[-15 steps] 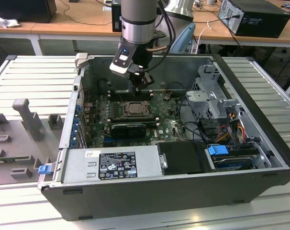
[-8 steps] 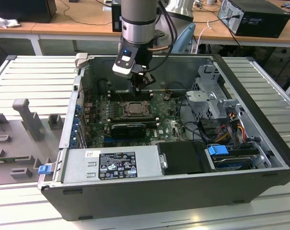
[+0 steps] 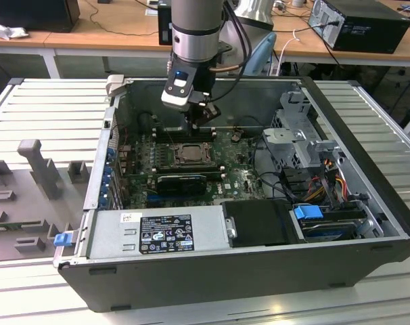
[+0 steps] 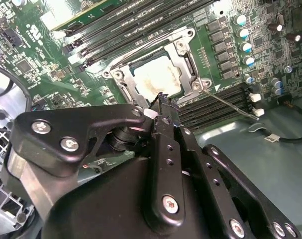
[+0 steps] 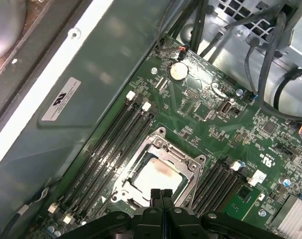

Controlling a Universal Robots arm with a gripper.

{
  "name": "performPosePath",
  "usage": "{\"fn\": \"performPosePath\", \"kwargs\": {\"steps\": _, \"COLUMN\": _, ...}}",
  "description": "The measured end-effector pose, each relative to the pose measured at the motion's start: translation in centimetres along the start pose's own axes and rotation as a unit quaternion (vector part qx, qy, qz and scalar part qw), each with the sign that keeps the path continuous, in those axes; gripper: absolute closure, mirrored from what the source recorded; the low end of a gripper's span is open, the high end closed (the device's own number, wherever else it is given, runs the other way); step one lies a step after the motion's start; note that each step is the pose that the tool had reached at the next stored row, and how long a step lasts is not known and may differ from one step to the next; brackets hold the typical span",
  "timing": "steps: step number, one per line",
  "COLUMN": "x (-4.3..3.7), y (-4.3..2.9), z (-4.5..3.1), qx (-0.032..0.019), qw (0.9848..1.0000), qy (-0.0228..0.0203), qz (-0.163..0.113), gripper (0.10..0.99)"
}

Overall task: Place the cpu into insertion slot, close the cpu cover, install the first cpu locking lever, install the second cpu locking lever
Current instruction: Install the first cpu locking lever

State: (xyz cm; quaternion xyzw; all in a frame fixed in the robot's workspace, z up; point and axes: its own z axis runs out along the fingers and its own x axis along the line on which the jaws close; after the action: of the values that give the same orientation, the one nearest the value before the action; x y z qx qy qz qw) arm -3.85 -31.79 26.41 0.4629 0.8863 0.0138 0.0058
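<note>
The small flat square chip with a pale silver top [image 5: 158, 178] sits in the small dark square socket [image 3: 172, 156] on the green board [image 3: 239, 177], with the thin silver metal frame plate [image 5: 192, 163] lying over its edges. The black jaws are shut tight and hold nothing; in both wrist views their tips hang just beside one side of the frame, the chip right ahead. A thin wire lever [image 4: 230, 102] sticks out from a frame corner nearby.
</note>
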Motion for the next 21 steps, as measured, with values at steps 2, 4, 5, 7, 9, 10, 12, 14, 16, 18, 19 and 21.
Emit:
{"fn": "performPosePath", "kwargs": {"steps": 2, "x": 0.0, "y": 0.0, "z": 0.0, "qx": 0.0, "qw": 1.0, "qy": 0.0002, "qz": -0.007, "gripper": 0.98}}
{"fn": "performPosePath", "kwargs": {"steps": 4, "x": 0.0, "y": 0.0, "z": 0.0, "qx": 0.0, "qw": 0.9999, "qy": 0.0004, "qz": -0.013, "gripper": 0.98}}
{"fn": "performPosePath", "kwargs": {"steps": 5, "x": 0.0, "y": 0.0, "z": 0.0, "qx": 0.0001, "qw": 0.9999, "qy": 0.0005, "qz": -0.017, "gripper": 0.98}}
{"fn": "performPosePath", "kwargs": {"steps": 7, "x": 0.0, "y": 0.0, "z": 0.0, "qx": 0.0001, "qw": 0.9997, "qy": 0.0007, "qz": -0.023, "gripper": 0.98}}
{"fn": "performPosePath", "kwargs": {"steps": 9, "x": 0.0, "y": 0.0, "z": 0.0, "qx": 0.0001, "qw": 0.9995, "qy": 0.001, "qz": -0.033, "gripper": 0.98}}
{"fn": "performPosePath", "kwargs": {"steps": 10, "x": 0.0, "y": 0.0, "z": 0.0, "qx": 0.0001, "qw": 0.9993, "qy": 0.0011, "qz": -0.036, "gripper": 0.98}}
{"fn": "performPosePath", "kwargs": {"steps": 12, "x": 0.0, "y": 0.0, "z": 0.0, "qx": 0.0001, "qw": 0.9991, "qy": 0.0013, "qz": -0.043, "gripper": 0.98}}
{"fn": "performPosePath", "kwargs": {"steps": 14, "x": 0.0, "y": 0.0, "z": 0.0, "qx": 0.0001, "qw": 0.9988, "qy": 0.0014, "qz": -0.049, "gripper": 0.98}}
{"fn": "performPosePath", "kwargs": {"steps": 16, "x": 0.0, "y": 0.0, "z": 0.0, "qx": 0.0001, "qw": 0.9985, "qy": 0.0016, "qz": -0.054, "gripper": 0.98}}
{"fn": "performPosePath", "kwargs": {"steps": 18, "x": 0.0, "y": 0.0, "z": 0.0, "qx": 0.0002, "qw": 0.9982, "qy": 0.0018, "qz": -0.06, "gripper": 0.98}}
{"fn": "performPosePath", "kwargs": {"steps": 19, "x": 0.0, "y": 0.0, "z": 0.0, "qx": 0.0001, "qw": 0.9981, "qy": 0.0019, "qz": -0.062, "gripper": 0.98}}
{"fn": "performPosePath", "kwargs": {"steps": 21, "x": 0.0, "y": 0.0, "z": 0.0, "qx": 0.0002, "qw": 0.9957, "qy": 0.0027, "qz": -0.092, "gripper": 0.98}}
